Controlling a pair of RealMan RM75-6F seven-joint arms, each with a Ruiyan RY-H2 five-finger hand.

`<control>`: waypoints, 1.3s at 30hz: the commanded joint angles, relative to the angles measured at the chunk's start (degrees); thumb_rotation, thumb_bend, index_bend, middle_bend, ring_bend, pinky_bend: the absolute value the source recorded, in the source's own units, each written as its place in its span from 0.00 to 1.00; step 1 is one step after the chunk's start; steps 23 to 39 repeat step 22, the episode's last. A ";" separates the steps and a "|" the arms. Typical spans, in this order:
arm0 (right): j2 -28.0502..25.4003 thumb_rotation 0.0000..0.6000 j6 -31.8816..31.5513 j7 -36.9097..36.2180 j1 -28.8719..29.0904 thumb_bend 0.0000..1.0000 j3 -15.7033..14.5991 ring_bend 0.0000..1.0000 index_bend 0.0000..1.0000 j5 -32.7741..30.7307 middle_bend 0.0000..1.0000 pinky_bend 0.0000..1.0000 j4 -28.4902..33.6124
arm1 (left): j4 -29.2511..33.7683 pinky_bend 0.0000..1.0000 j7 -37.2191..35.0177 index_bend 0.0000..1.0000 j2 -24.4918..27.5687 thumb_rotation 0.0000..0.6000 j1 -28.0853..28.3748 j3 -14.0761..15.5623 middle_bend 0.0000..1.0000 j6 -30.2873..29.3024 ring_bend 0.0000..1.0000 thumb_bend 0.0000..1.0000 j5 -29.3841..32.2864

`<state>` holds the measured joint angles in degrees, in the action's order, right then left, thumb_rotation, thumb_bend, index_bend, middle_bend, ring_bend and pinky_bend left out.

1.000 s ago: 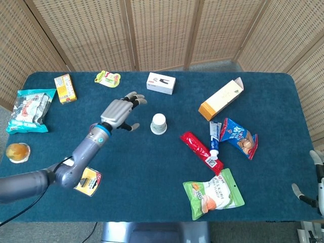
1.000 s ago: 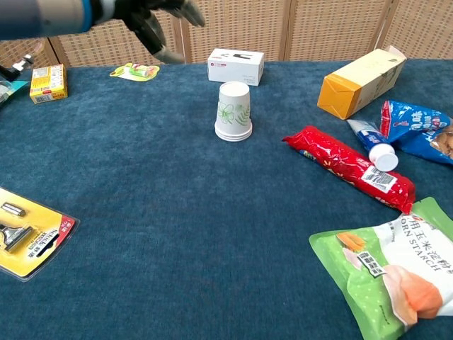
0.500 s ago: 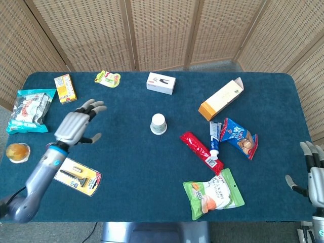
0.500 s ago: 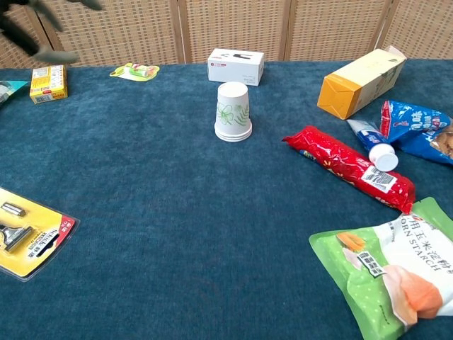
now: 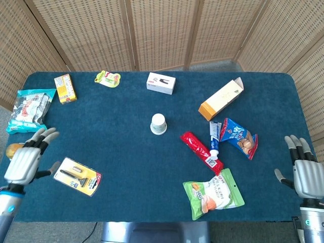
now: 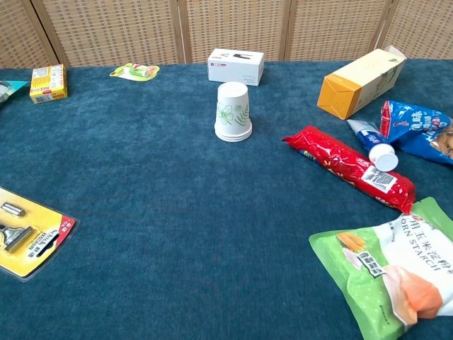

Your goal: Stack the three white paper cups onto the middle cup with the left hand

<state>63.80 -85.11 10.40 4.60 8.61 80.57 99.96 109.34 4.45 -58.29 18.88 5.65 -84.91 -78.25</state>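
Blue-clothed table (image 5: 126,167): stacked cups (image 5: 158,123), razor pack (image 5: 77,176), toothpaste (image 5: 214,140), carton (image 5: 220,98), perhaps 4 snack bags.

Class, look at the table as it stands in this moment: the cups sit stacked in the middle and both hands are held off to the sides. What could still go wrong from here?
1. The cup stack stands inverted, its rims stepped rather than flush, so a bump might topple it.
2. The left hand hangs open beside the yellow razor pack; a low sweep could snag it.
3. The red packet and toothpaste tube lie near the stack's right side, so a fallen cup could roll into them.
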 commanded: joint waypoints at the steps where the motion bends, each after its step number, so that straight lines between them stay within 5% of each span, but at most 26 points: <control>1: 0.39 1.00 0.10 0.49 0.25 0.28 -0.38 0.00 0.00 0.50 0.08 0.33 -0.25 | -0.70 0.19 -0.36 0.13 -0.17 1.00 -4.86 2.48 0.12 -4.30 0.04 0.35 -3.51; 9: 0.59 1.00 -0.27 0.95 0.16 0.28 -1.22 0.00 0.00 1.32 0.08 0.33 0.03 | -2.81 0.19 -1.28 0.13 -0.97 1.00 -8.80 2.54 0.12 -5.22 0.04 0.35 -5.15; 39: 1.25 1.00 -0.05 0.77 0.51 0.28 -1.65 0.00 0.00 1.59 0.08 0.33 -0.17 | -3.16 0.18 -0.66 0.13 -1.95 1.00 -9.63 0.00 0.12 -2.42 0.04 0.35 -6.23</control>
